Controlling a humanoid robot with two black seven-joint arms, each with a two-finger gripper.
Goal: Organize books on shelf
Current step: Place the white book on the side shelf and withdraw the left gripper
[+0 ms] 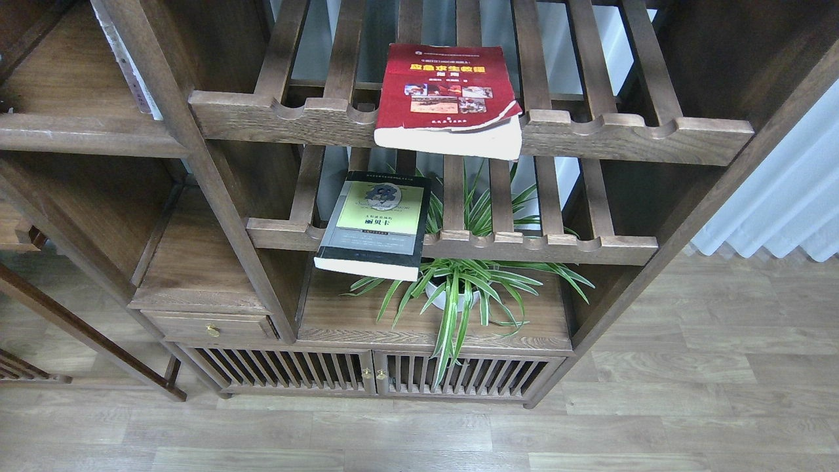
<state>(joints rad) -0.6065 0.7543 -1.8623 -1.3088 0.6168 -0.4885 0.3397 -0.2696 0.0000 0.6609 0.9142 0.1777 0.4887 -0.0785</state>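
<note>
Red book (448, 98) and black-grey book (375, 223) lie flat, overhanging slatted racks' (459, 131) front rails, awaiting shelving; neither end effector in view, state unknowable

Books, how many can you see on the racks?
2. The red book lies flat on the upper slatted rack, sticking out over its front rail. The black-grey book lies on the lower slatted rack, above the plant. Others may be hidden.

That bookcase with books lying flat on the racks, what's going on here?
Nothing can be seen being handled right now; no robot arm or gripper is in view. A red book lies flat on the upper slatted rack, overhanging its front rail. A black-grey book lies likewise on the lower rack, above a potted plant. Both await tidying.
</note>
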